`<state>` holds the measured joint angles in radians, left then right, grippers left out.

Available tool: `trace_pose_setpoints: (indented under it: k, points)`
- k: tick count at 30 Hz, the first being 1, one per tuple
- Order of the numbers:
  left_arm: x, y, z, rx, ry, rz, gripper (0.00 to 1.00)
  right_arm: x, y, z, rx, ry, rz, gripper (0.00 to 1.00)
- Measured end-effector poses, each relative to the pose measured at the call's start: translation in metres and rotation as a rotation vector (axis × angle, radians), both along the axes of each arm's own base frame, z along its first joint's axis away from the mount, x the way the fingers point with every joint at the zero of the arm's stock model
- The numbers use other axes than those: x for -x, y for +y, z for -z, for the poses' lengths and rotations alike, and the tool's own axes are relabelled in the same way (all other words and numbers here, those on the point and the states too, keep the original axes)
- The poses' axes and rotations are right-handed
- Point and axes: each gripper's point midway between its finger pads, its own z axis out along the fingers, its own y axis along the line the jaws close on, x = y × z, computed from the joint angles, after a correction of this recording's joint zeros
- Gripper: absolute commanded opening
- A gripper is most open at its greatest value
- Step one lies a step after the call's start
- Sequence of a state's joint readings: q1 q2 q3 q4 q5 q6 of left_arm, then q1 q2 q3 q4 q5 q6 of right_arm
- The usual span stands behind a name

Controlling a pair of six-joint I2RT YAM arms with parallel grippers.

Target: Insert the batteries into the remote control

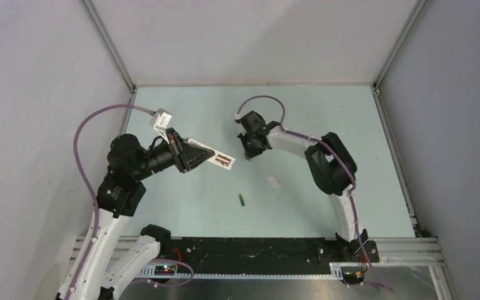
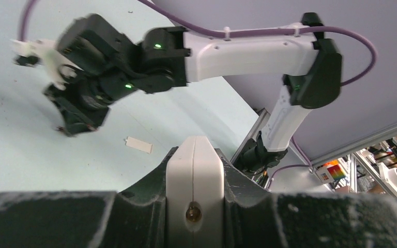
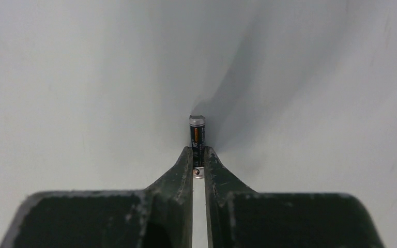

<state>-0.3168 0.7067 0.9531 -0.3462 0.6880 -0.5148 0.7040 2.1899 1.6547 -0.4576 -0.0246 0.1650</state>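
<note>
My left gripper (image 1: 195, 155) is shut on the white remote control (image 1: 223, 160) and holds it above the table, its open bay facing up. In the left wrist view the remote (image 2: 194, 178) stands end-on between my fingers (image 2: 150, 191). My right gripper (image 1: 249, 155) is down at the table top, far below the remote. In the right wrist view it (image 3: 198, 159) is shut on the blackish battery (image 3: 197, 135), which sticks out past the fingertips. The green battery (image 1: 241, 199) lies on the table in front of both grippers.
A small white flat cover (image 1: 274, 182) lies on the table right of the green battery; it also shows in the left wrist view (image 2: 138, 145). The right arm (image 2: 248, 51) spans the left wrist view. Grey walls enclose the pale green table (image 1: 325, 112).
</note>
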Motion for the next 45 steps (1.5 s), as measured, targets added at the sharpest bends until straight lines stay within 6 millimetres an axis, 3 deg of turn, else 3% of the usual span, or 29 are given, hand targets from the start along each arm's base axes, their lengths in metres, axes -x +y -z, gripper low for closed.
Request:
trace_pose_setpoints:
  k: [5, 8, 13, 16, 20, 28, 33, 35, 40, 45]
  points:
    - [0.002, 0.001, 0.006, -0.001, 0.002, -0.006, 0.0, 0.071, -0.043, -0.004, -0.002, 0.144, 0.097, 0.11]
    - [0.002, 0.001, 0.018, -0.008, 0.024, -0.006, 0.0, 0.113, -0.059, -0.01, -0.004, 0.2, 0.15, 0.13]
    - [0.0, 0.001, 0.041, -0.026, 0.075, -0.006, 0.0, 0.172, -0.049, -0.019, -0.006, 0.224, 0.158, 0.13]
    - [0.0, 0.001, 0.057, -0.038, 0.109, -0.009, 0.0, 0.192, -0.043, -0.013, 0.005, 0.239, 0.169, 0.13]
    - [0.002, 0.003, 0.068, -0.045, 0.126, -0.019, 0.0, 0.201, -0.042, -0.004, 0.029, 0.236, 0.225, 0.14]
    - [0.01, 0.012, 0.058, -0.027, 0.055, -0.063, 0.0, 0.196, -0.045, 0.002, 0.045, 0.186, 0.35, 0.23]
    - [0.01, 0.015, 0.059, -0.024, 0.042, -0.085, 0.0, 0.192, -0.049, 0.003, 0.039, 0.173, 0.42, 0.4]
    - [0.011, 0.016, 0.06, -0.024, 0.041, -0.089, 0.0, 0.192, -0.048, 0.003, 0.032, 0.171, 0.442, 0.41]
    - [0.01, 0.018, 0.06, -0.023, 0.032, -0.109, 0.0, 0.193, -0.048, -0.006, -0.004, 0.158, 0.477, 0.37]
    - [0.009, 0.018, 0.062, -0.025, 0.035, -0.112, 0.0, 0.189, -0.052, -0.025, -0.057, 0.119, 0.517, 0.25]
